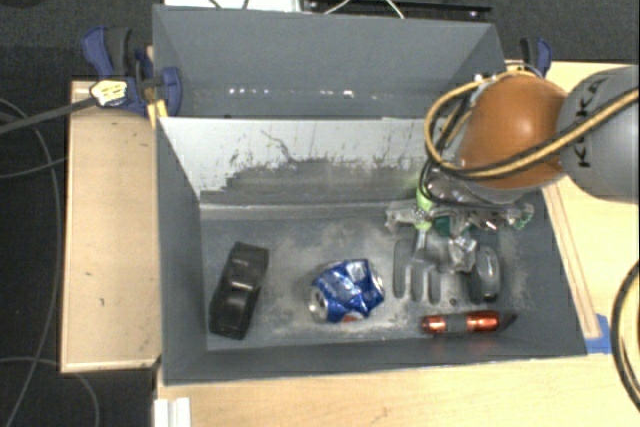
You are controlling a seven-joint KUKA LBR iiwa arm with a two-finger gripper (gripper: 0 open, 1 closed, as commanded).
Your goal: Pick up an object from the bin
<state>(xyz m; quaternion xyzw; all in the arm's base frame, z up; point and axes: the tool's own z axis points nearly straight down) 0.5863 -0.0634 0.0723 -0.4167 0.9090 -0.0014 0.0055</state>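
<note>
From my station, the only lettering I can make out stands on the yellow label of the blue clamp at the left. It is dark lettering, too small for me to read. The crumpled blue metal can (348, 291) on the bin floor carries printed markings, but I cannot read them.
</note>
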